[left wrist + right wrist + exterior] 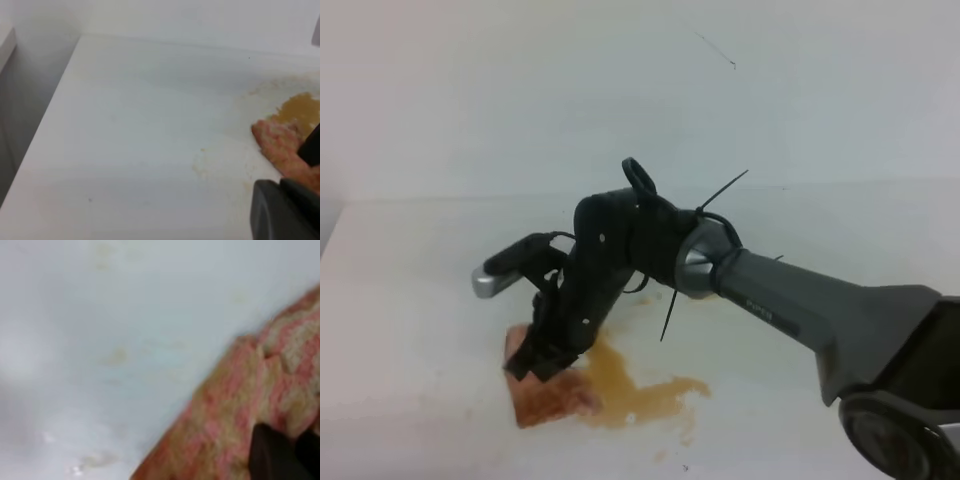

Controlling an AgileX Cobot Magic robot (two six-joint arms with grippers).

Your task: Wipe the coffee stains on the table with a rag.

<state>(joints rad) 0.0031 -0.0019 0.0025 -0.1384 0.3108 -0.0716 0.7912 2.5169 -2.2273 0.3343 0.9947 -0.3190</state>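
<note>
The pinkish-brown rag (552, 396) lies on the white table (410, 300) at the left edge of the amber coffee stains (632, 392). My right gripper (542, 362) reaches across from the right and is shut on the rag's upper part, pressing it down. The right wrist view shows the rag (235, 415) close up with a dark fingertip (272, 457) on it. The left wrist view shows the rag (280, 147), the puddle (300, 110) behind it and a faint tan smear (220, 162). A dark blurred part (285, 212) fills that view's bottom right corner; it is the left jaws.
A white wall rises behind the table. The table's left edge (45, 125) drops off beside a grey gap. The right arm's thick grey link (820, 305) spans the table's right half above the surface. Small tan specks (665, 455) lie near the puddle.
</note>
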